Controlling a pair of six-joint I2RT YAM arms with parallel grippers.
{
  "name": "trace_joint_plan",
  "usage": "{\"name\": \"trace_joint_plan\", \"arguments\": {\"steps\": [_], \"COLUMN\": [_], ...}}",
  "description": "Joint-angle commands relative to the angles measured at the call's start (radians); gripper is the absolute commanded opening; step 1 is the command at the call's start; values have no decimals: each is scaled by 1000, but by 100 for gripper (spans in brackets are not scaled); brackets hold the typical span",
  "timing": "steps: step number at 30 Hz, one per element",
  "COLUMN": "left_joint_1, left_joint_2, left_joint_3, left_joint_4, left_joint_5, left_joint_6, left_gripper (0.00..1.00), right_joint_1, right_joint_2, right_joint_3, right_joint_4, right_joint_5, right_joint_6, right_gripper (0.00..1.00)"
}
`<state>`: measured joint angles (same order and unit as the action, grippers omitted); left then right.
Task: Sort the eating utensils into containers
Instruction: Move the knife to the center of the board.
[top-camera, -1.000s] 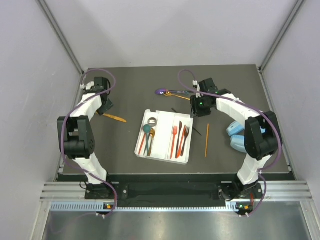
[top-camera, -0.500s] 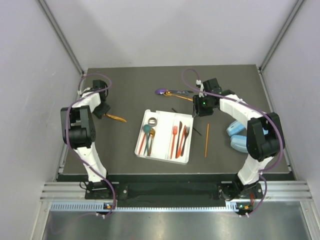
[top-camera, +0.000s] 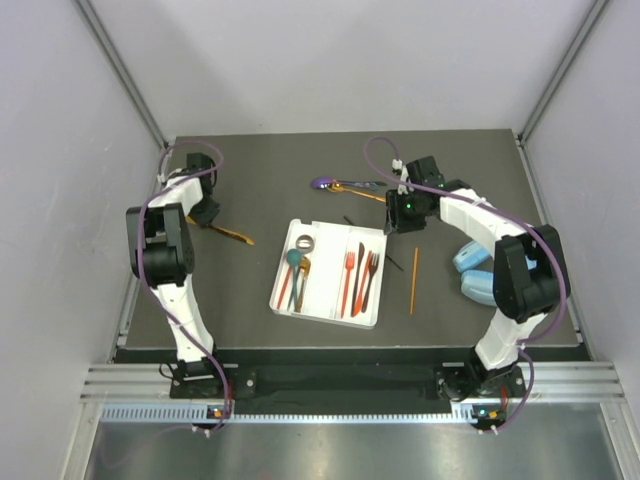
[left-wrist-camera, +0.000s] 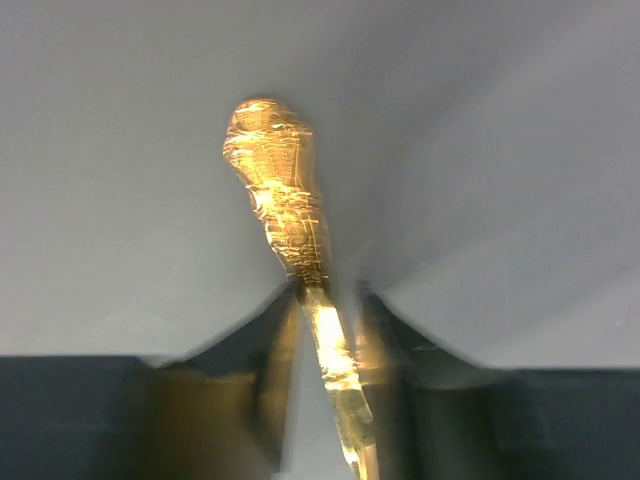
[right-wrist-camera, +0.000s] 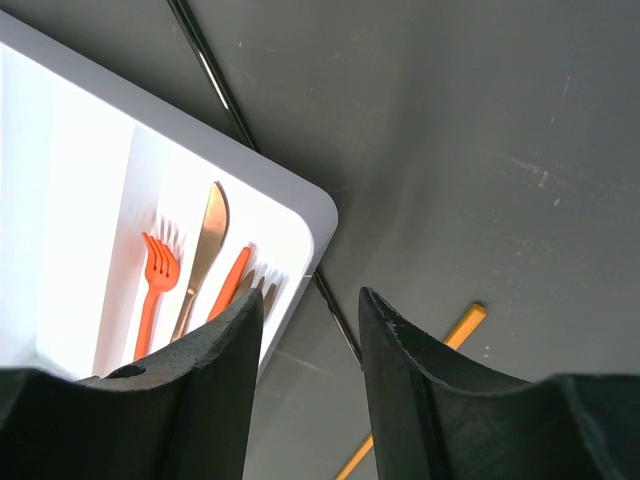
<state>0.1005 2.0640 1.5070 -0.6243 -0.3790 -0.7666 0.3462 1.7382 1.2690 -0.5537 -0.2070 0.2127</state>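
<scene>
**Fig.: left tool at the gold utensil.** My left tool (left-wrist-camera: 325, 297) sits at the far left of the counter (top-camera: 260, 180), and the gold utensil (left-wrist-camera: 285, 190) runs straight out from it. The handle lies in the slot between my two fingers and the broad end points away. Seen from above, the utensil's long axis slants from the tool toward the white tray (top-camera: 283, 262), which lies well apart to the right. The coming carry therefore goes rightward and toward me.

My left arm is plainly the nearer one to this piece. My right arm works at the tray's far corner.

The left fingers flank the handle closely. The wrist view is blurred, so I cannot tell whether they clamp the handle or merely straddle it, nor whether the utensil is off the counter.

My right tool (right-wrist-camera: 310, 296) stands with its fingers apart and nothing between them. It hangs over the tray's corner, above a thin black stick (right-wrist-camera: 215, 80) that passes beside the rim. An orange stick (right-wrist-camera: 455, 330) lies on the counter just beyond.
</scene>
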Motion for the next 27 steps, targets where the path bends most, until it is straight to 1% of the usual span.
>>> {"name": "trace_joint_plan", "arguments": {"steps": [1, 2, 4, 5, 7, 8, 10, 11, 13, 14, 15, 16, 17, 20, 23, 27], "left_joint_1": [7, 8, 8, 5, 5, 5, -2, -19, -51, -92, -100, -145, -189, -251, -269, -301], "left_joint_2": [12, 2, -25, -33, -48, -50, -44, -36, -13, -4, 10, 34, 47, 80, 107, 148], "left_joint_3": [-8, -39, -70, -102, -131, -151, -157, -153, -128, -90, -64, -33, 26, 131, 200, 263], "left_joint_4": [-71, -65, -54, -48, -6, 11, 43, 47, 43, 35, 23, 12, -15, -52, -64, -132], "left_joint_5": [63, 78, 116, 136, 185, 240, 302, 362, 374, 374, 377, 406, 405, 393, 460, 459], "left_joint_6": [26, 33, 50, 62, 111, 134, 190, 213, 269, 291, 331, 352, 371, 409, 434, 483], "left_gripper": [21, 13, 8, 0, 0, 0, 0, 0, 0, 0, 0, 0, 0, 0, 0, 0], "right_joint_1": [-10, -12, -13, -15, -18, -18, -21, -19, -21, -24, -23, -23, -23, -23, -24, -27], "right_joint_2": [-16, -12, -9, -5, -2, 0, 7, 11, 12, 12, 12, 12, 14, 12, 6, 6], "right_joint_3": [0, 1, 4, 7, 7, 9, 10, 9, 9, 6, 3, 1, -2, -13, -25, -33], "right_joint_4": [40, 40, 41, 43, 46, 49, 49, 52, 55, 58, 60, 63, 64, 66, 70, 75], "right_joint_5": [-28, -35, -42, -49, -54, -58, -68, -77, -78, -80, -80, -80, -81, -78, -74, -72], "right_joint_6": [7, 8, 10, 10, 13, 14, 17, 20, 25, 28, 31, 31, 33, 36, 37, 42], "right_gripper": [43, 43, 43, 43, 43, 43, 43, 43, 43, 43, 43, 43, 43, 43, 43, 43]}}
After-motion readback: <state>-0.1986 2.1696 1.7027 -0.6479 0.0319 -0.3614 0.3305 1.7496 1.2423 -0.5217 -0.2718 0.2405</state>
